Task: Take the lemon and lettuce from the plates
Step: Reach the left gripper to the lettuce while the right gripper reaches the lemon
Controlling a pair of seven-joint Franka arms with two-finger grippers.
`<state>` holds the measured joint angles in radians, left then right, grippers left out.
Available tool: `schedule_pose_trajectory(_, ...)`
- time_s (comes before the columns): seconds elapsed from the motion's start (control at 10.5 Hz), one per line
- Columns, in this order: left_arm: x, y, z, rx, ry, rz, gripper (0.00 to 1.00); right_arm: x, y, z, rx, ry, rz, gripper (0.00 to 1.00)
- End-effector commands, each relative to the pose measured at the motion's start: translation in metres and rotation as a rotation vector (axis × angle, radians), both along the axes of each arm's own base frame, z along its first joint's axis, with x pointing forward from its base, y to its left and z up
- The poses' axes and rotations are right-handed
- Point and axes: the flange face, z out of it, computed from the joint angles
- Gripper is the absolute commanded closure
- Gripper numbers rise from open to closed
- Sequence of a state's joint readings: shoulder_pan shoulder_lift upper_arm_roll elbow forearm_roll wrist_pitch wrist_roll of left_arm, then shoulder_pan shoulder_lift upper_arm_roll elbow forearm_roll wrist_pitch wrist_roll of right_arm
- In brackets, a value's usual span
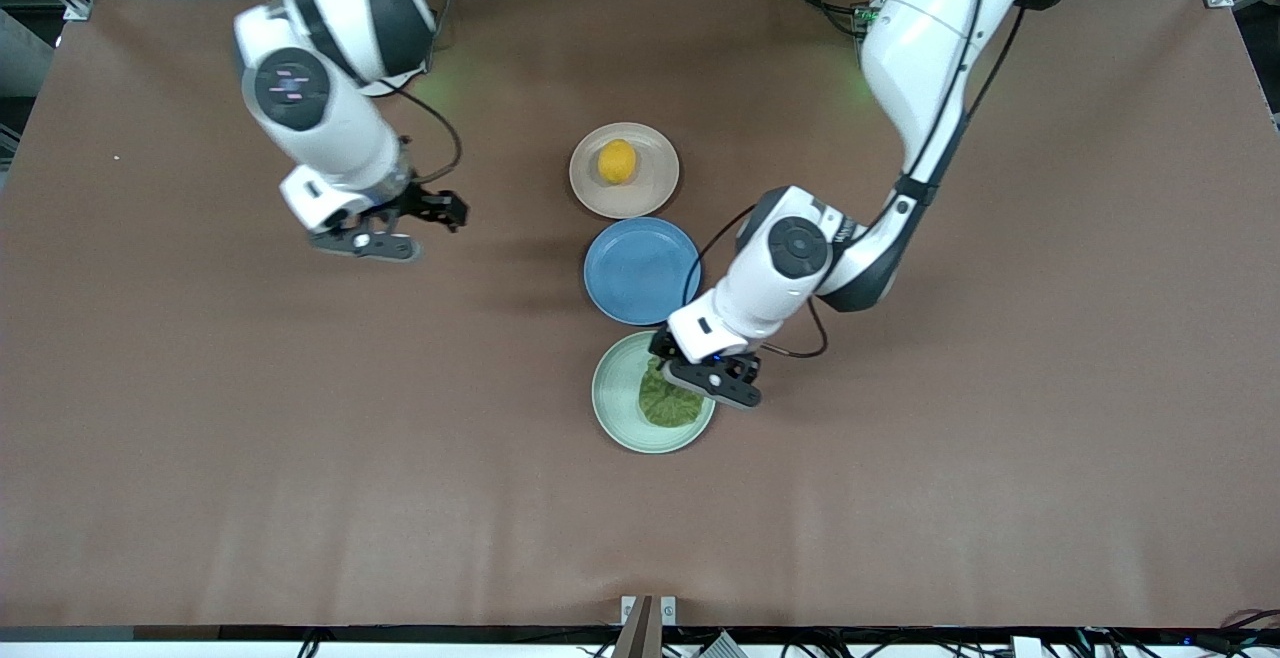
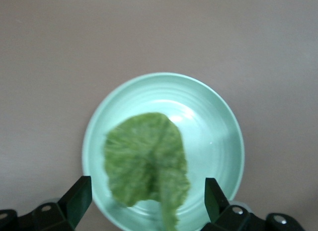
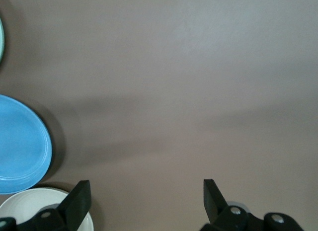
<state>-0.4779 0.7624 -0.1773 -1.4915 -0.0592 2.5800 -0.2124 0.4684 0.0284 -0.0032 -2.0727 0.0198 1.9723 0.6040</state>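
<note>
The lemon (image 1: 617, 161) lies on the beige plate (image 1: 650, 193), the plate farthest from the front camera. The lettuce (image 1: 668, 403) lies on the mint plate (image 1: 615, 408), the nearest plate. My left gripper (image 1: 703, 378) hangs over the mint plate's rim at the lettuce's stem end. In the left wrist view the left gripper (image 2: 148, 198) is open and empty, its fingers either side of the lettuce (image 2: 146, 159) on the mint plate (image 2: 221, 141). My right gripper (image 1: 388, 236) is moving over bare table at the right arm's end; in its wrist view the right gripper (image 3: 146, 201) is open and empty.
A bright blue plate (image 1: 641, 270) with nothing on it sits between the two task plates. It shows in the right wrist view (image 3: 20, 144) next to the beige plate's edge (image 3: 30, 206). The brown table (image 1: 950, 438) spreads wide around the plates.
</note>
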Motion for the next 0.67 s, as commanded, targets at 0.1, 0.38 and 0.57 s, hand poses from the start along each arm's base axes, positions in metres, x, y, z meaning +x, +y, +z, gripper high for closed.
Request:
schedule_pose_trajectory(0.1, -0.013, -0.026, -0.039, -0.025, -0.027, 0.017, 0.0, -0.071, 0.087, -0.06, -0.014, 0.057, -0.109, 0.0)
schedule_pose_trajectory(0.38, -0.019, -0.027, -0.077, 0.023, -0.047, 0.029, 0.07, -0.094, 0.126, -0.079, 0.047, 0.096, -0.139, 0.0)
schedule_pose_trajectory(0.57, -0.019, -0.027, -0.08, 0.027, -0.048, 0.033, 0.33, -0.126, 0.168, -0.101, 0.045, 0.087, -0.166, 0.0)
